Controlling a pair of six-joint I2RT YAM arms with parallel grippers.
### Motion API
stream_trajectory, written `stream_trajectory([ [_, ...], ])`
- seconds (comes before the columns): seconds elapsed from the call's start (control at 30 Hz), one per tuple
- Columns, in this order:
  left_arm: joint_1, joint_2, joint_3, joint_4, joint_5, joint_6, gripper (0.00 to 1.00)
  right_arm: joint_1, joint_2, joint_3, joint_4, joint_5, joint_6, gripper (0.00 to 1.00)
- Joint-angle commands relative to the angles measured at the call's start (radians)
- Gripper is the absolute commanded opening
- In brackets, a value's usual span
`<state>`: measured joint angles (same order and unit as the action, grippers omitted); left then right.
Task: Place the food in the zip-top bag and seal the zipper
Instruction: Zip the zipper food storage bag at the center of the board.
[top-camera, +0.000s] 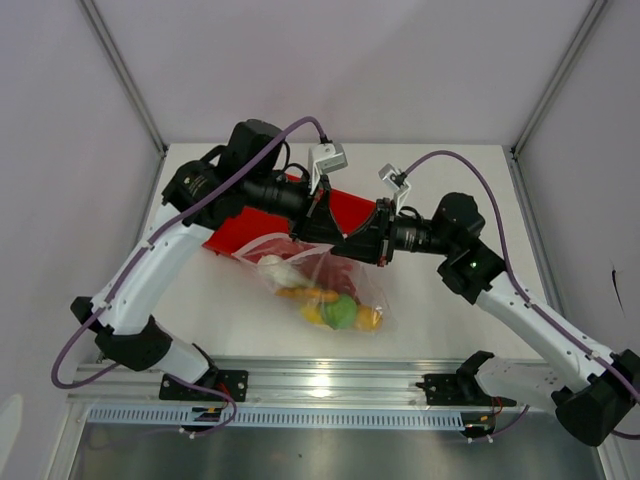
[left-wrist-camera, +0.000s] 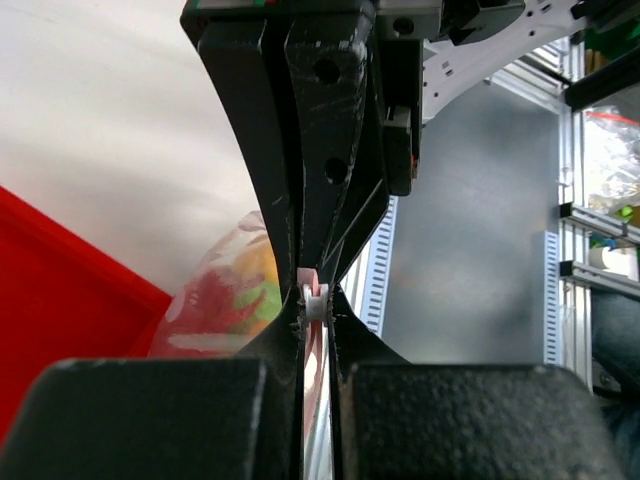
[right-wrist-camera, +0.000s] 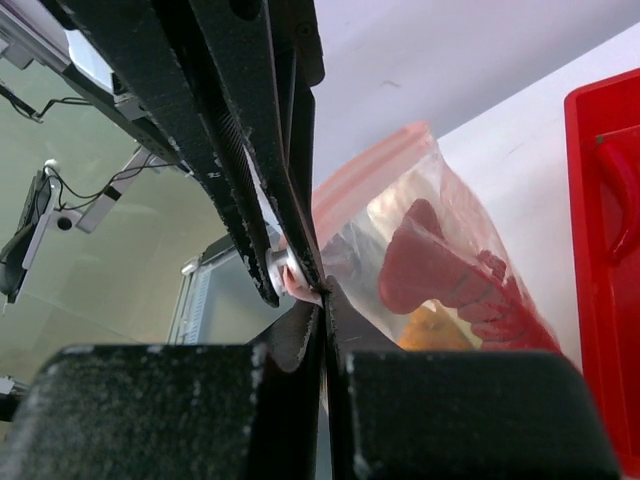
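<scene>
The zip-top bag (top-camera: 322, 288) hangs above the table between my two grippers, with the food inside it: a green round fruit (top-camera: 342, 313), yellow and orange pieces (top-camera: 303, 295) and a white stalk (top-camera: 275, 268). My left gripper (left-wrist-camera: 317, 300) is shut on the zipper (left-wrist-camera: 309, 281), pinching its white slider (left-wrist-camera: 316, 304). Tip to tip against it, my right gripper (right-wrist-camera: 322, 300) is shut on the bag's mouth edge beside the pink zipper strip (right-wrist-camera: 368, 176). A red piece (right-wrist-camera: 440, 268) and an orange piece (right-wrist-camera: 432, 330) show through the plastic (right-wrist-camera: 420, 205). In the top view the left gripper (top-camera: 327, 226) and right gripper (top-camera: 362, 240) meet over the bag.
The red tray (top-camera: 232, 236) lies behind the bag, partly under both arms, and shows in the wrist views (left-wrist-camera: 60, 300) (right-wrist-camera: 605, 250). An aluminium rail (top-camera: 330, 380) runs along the table's near edge by the arm bases. White walls close the sides.
</scene>
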<state>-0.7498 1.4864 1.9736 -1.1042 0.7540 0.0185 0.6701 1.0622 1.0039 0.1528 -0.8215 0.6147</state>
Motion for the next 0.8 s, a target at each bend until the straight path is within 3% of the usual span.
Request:
stream_trajectory([
  [0.0, -0.011, 0.037, 0.074, 0.015, 0.042, 0.052, 0.01, 0.014, 0.054, -0.033, 0.131, -0.007, 0.020, 0.00],
  [0.17, -0.014, 0.031, -0.045, 0.067, 0.076, 0.069, 0.01, 0.013, 0.085, -0.065, -0.042, 0.025, -0.136, 0.00],
  [0.23, -0.014, 0.025, -0.097, 0.093, 0.080, 0.064, 0.01, 0.011, 0.059, -0.089, -0.073, 0.048, -0.156, 0.05],
  [0.27, -0.016, 0.023, -0.125, 0.104, 0.097, 0.061, 0.01, 0.011, 0.045, -0.099, -0.088, 0.050, -0.170, 0.09],
  [0.3, -0.017, 0.017, -0.133, 0.118, 0.105, 0.054, 0.01, 0.013, 0.015, -0.108, -0.094, 0.051, -0.181, 0.22],
  [0.4, -0.020, -0.001, -0.166, 0.168, 0.122, 0.031, 0.00, 0.013, -0.036, -0.126, -0.148, 0.050, -0.245, 0.44],
  [0.47, -0.023, -0.008, -0.180, 0.191, 0.134, 0.024, 0.01, 0.011, -0.054, -0.134, -0.205, 0.045, -0.286, 0.50],
  [0.6, -0.036, -0.012, -0.188, 0.201, 0.139, 0.017, 0.01, 0.008, -0.091, -0.206, -0.093, 0.019, -0.284, 0.73],
  [0.77, -0.037, -0.018, -0.185, 0.214, 0.136, 0.005, 0.01, 0.017, -0.062, -0.275, 0.117, -0.027, -0.213, 0.74],
])
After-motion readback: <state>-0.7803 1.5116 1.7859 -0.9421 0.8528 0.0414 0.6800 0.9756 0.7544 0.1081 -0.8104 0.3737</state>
